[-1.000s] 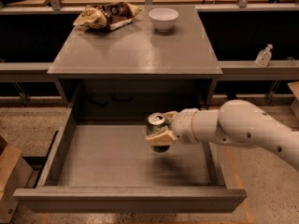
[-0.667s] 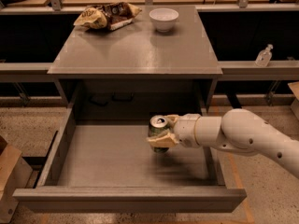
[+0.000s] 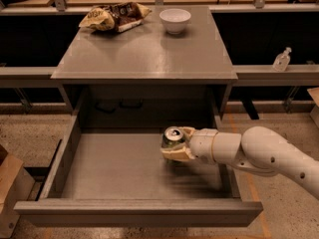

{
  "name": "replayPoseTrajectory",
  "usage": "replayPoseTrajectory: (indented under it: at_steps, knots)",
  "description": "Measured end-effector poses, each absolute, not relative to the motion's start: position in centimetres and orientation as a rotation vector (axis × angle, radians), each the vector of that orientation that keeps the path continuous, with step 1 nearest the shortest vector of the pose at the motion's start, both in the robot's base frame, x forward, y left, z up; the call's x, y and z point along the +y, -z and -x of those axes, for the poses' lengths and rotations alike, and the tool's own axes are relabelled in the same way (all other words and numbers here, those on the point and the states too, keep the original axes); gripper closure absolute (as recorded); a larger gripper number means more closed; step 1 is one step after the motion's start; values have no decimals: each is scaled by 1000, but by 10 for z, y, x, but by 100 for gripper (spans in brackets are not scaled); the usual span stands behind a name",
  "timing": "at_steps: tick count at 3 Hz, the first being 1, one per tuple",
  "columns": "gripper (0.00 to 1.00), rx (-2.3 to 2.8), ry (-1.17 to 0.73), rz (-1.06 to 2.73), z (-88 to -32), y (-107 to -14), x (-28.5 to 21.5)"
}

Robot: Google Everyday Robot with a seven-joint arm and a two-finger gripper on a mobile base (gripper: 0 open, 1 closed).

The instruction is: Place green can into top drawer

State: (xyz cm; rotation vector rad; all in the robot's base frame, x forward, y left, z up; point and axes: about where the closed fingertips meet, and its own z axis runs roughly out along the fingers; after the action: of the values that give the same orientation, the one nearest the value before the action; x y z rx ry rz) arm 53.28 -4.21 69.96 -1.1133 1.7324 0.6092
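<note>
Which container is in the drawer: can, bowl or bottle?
The can, being released by the gripper inside the drawer; the bowl sits on the tabletop, the bottle on a ledge.

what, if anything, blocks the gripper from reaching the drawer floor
Probably nothing, so likely yes: the gripper, fingers opening around the green can, hangs inside the open drawer, with bare floor beneath it.

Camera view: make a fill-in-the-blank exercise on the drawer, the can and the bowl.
The top drawer stands ____. The gripper is letting go of the green can inside it, silver top facing ____. The bowl on the tabletop is ____.
Missing words: open; up; white.
</note>
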Motion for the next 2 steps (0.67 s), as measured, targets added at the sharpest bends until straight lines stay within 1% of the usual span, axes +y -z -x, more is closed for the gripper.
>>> replayPoseTrajectory:
  at_steps: [1,2]
  knots:
    - [4,1711,-662,1089,-524,-697,-42]
    - [0,1710,-662,1092,-524,-697,-41]
